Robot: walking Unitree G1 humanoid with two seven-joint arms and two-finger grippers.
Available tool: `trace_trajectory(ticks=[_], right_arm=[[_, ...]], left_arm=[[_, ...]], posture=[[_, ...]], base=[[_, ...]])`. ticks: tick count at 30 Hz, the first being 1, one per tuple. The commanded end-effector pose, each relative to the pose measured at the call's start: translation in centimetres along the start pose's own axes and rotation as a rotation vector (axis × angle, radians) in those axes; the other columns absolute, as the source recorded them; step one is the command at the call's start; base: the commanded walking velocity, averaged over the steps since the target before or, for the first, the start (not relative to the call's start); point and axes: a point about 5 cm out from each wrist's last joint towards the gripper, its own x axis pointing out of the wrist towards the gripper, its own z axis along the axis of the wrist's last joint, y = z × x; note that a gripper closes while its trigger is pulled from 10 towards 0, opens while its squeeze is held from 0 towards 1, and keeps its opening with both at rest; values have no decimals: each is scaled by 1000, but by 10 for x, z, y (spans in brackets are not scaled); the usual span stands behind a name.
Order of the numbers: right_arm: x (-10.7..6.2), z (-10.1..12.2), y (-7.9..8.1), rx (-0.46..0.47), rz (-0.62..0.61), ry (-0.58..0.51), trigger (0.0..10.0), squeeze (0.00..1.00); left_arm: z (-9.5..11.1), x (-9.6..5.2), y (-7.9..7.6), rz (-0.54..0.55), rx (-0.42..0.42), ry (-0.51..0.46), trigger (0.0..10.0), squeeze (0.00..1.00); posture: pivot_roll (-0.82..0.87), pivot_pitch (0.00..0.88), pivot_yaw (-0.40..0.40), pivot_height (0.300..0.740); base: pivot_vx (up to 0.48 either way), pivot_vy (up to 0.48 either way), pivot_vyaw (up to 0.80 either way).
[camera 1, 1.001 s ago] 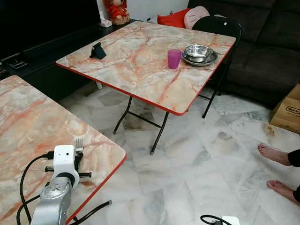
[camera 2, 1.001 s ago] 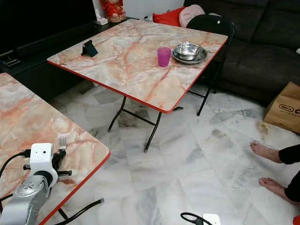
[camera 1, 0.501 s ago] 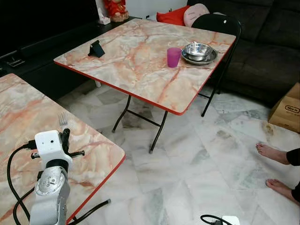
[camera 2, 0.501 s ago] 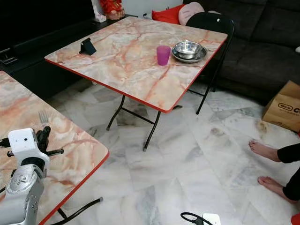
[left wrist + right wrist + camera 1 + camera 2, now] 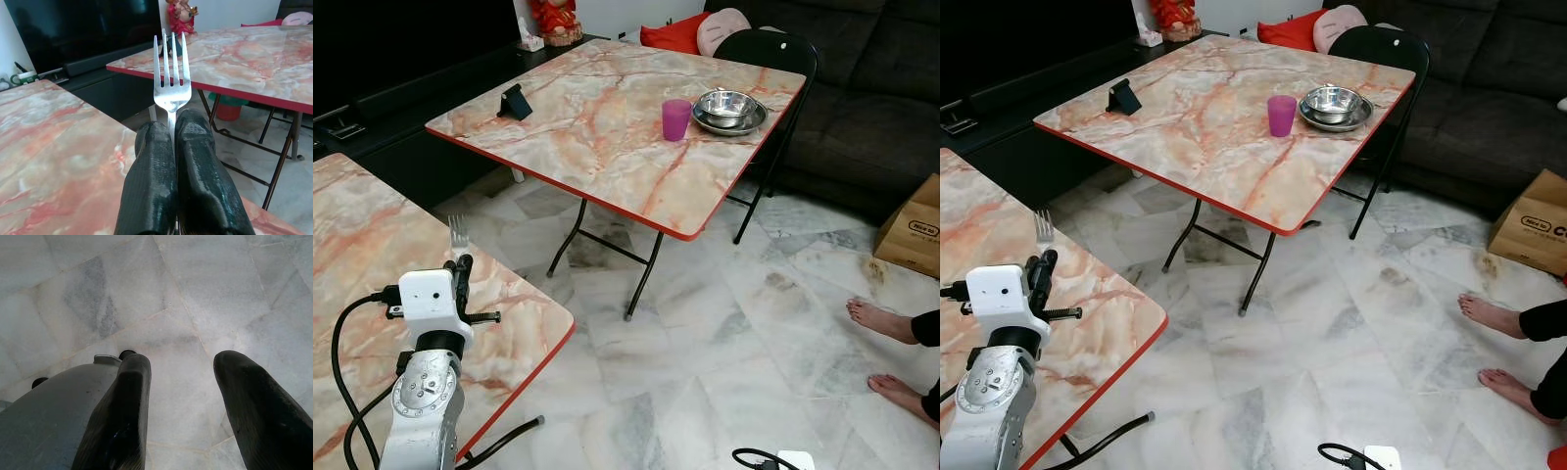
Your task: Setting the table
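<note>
**A:** Where is the fork [image 5: 171, 83] right now?

**B:** It is in the left gripper [image 5: 175, 147]. The two black fingers [image 5: 152, 181] are clenched on the handle, and the tines stick out past the fingertips, pointing forward. In the left eye view the fork is about level above the near table [image 5: 372, 255], close to that table's right edge.

**A:** Is the fork touching the near table?

**B:** No, it is held above the marbled top, with the silver left arm rising from below the red rim.

**A:** And the right gripper [image 5: 181, 382]?

**B:** Its fingers are spread apart with nothing between them. It hangs over the pale marble floor tiles [image 5: 195, 289], and a grey rounded part of the robot sits just beside one finger.

**A:** What is on the far table [image 5: 607, 127]?

**B:** A purple cup [image 5: 676, 119] stands near the right edge, just beside a steel bowl [image 5: 727, 104] that sits in a steel plate [image 5: 730, 124] toward the far right corner. A small black stand [image 5: 516, 102] is near the left edge. All of these are well apart from the fork.

**A:** Anything around the far table?

**B:** A black folding chair [image 5: 769, 51] is pushed against its far right side, with a dark sofa [image 5: 871, 88] behind. A cardboard box [image 5: 913, 230] rests on the floor near the sofa, and a person's bare feet [image 5: 881, 319] are on the tiles at the right.
</note>
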Motion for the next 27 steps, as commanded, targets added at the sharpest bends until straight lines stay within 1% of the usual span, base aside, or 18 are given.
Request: trace_trajectory(ticks=[1,3,7,17,27], right_arm=[[-1,-2,-1,-10,2,-1,10000,0],[-1,-2,-1,-17,1,-1,10000,0],[-1,-2,-1,-25,1,-4,10000,0],[-1,-1,0,-25,4,-7,10000,0],[0,0,0,-21,2,-10,10000,0]], left_arm=[[4,1,-1,-3,29,-21,10000,0],[3,2,-2,-6,28,-18,10000,0],[3,3,-5,-10,18,-18,10000,0],[3,5,-5,-7,10,-15,10000,0],[4,8,-9,-17,5,-16,10000,0]], posture=[[19,0,15,732],[16,0,15,732],[15,0,16,732],[22,0,16,732],[21,0,16,732]], base=[[0,-259,0],[0,-264,0],[0,0,0],[0,0,800],[0,0,800]])
